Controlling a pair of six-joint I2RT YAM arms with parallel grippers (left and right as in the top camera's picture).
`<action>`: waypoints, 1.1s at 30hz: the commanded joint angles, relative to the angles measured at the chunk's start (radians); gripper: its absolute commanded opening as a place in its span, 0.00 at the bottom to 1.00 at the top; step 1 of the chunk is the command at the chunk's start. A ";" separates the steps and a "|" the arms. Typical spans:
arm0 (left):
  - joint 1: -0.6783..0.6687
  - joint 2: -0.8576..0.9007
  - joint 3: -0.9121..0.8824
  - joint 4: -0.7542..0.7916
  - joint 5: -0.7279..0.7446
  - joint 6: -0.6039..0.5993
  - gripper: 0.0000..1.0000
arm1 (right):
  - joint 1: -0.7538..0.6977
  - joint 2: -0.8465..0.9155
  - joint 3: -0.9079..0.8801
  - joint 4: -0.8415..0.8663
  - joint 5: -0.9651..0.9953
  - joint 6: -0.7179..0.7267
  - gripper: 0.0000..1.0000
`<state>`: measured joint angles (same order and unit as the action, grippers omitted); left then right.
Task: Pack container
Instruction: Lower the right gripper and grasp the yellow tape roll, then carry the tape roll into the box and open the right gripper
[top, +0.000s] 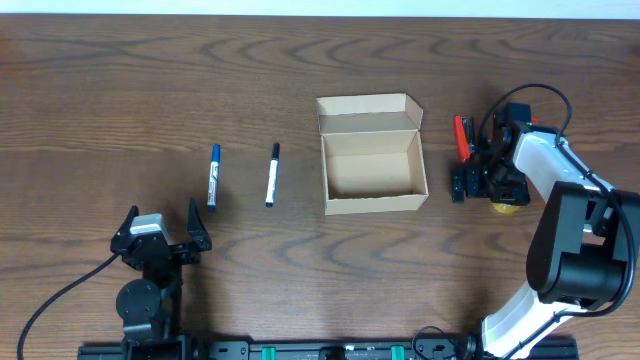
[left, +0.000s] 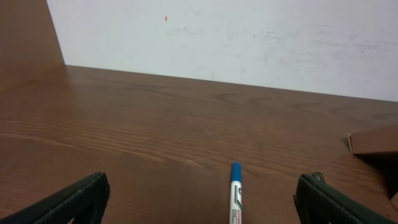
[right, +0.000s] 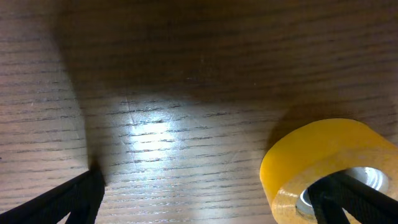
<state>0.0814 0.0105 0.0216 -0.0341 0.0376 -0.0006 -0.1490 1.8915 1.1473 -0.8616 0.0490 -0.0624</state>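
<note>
The tan cardboard container stands open at mid-table, its flap lid folded back; its inside looks empty. One corner shows in the left wrist view. A blue-capped marker and a black-capped marker lie to its left. My left gripper is open and empty near the front edge, with the blue marker ahead between its fingers. My right gripper is open, right of the container, low over a yellow tape roll. One finger sits in the roll's hole, the other far to its left.
A red marker lies just behind the right gripper, right of the container. The yellow tape roll peeks out under the right wrist. The table is dark wood with a white wall beyond.
</note>
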 joint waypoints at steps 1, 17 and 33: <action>-0.003 -0.007 -0.017 -0.043 -0.019 0.000 0.95 | -0.003 0.009 -0.010 0.006 0.003 -0.002 0.99; -0.003 -0.007 -0.017 -0.043 -0.019 0.000 0.95 | -0.003 0.009 -0.010 0.010 0.013 0.029 0.03; -0.003 -0.007 -0.017 -0.043 -0.019 0.000 0.95 | 0.000 0.008 0.068 -0.028 0.022 0.066 0.01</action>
<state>0.0814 0.0105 0.0216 -0.0341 0.0376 -0.0006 -0.1490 1.8915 1.1633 -0.8738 0.0570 -0.0174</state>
